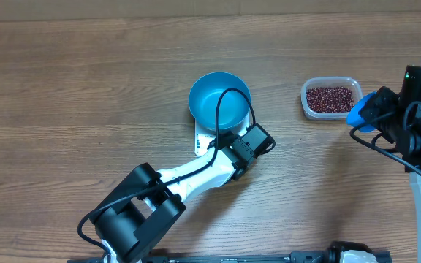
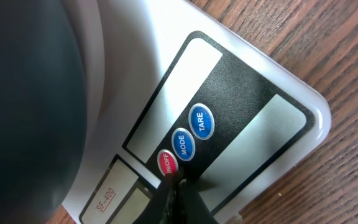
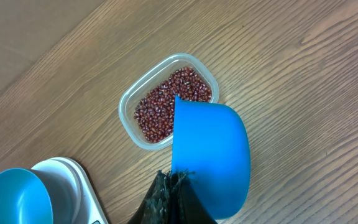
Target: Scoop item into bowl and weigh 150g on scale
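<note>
While the left pincer (image 2: pixel 176 196) stands pressed together with nothing in it, its tips meet the front strip of the scale (image 2: pixel 260 118) right at the lower edge of the red button (image 2: pixel 167 163). Whether they press that button cannot be told. Two blue buttons (image 2: pixel 183 144), marked MODE and TARE, run in a row just beyond the tips. The bowl (image 1: pixel 220 101) sits on the scale's platform, across the strip from this pincer. It looms as a dark blur in the left wrist view. From overhead only its bare teal inside shows.

The right pincer (image 3: pixel 171 190) is pinching the near end of a blue scoop (image 3: pixel 211 155), whose cup juts out ahead of the tips. The cup's inside is turned away, so what it carries cannot be told. The beans (image 3: pixel 166 109) lie just past the scoop's far edge, straight ahead of this pincer. They are well apart from the left pincer, which is at the front edge of the scale. They cover the bottom of a clear plastic tub (image 3: pixel 127 106) resting on the wooden desk (image 3: pixel 303 62). The scoop's edge overlaps the tub's nearer rim in the wrist view, and contact cannot be made out. Seen from the right pincer, the bowl and scale stand off to one side, apart from the tub.
</note>
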Robot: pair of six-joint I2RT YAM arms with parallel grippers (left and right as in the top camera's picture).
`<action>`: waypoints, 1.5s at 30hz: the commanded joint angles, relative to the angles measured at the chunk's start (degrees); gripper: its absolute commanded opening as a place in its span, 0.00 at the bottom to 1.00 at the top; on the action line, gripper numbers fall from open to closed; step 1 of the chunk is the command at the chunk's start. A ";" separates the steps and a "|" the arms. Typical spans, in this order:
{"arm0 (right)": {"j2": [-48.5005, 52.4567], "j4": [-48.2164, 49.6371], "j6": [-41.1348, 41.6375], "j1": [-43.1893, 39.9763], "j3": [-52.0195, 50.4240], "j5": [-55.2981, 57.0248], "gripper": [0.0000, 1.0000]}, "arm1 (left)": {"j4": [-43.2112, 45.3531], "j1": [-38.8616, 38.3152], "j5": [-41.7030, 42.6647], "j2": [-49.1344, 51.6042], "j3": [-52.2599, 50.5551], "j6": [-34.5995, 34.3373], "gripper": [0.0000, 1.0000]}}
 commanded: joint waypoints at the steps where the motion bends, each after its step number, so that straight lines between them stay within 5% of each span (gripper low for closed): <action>1: -0.68 0.28 -0.20 -0.15 1.51 1.01 0.04 | 0.00 -0.07 -0.68 0.57 -0.31 -0.20 0.04; 45: -0.68 0.20 -0.20 -0.15 1.51 1.01 0.04 | 2.82 1.38 2.03 0.59 -0.31 3.28 0.04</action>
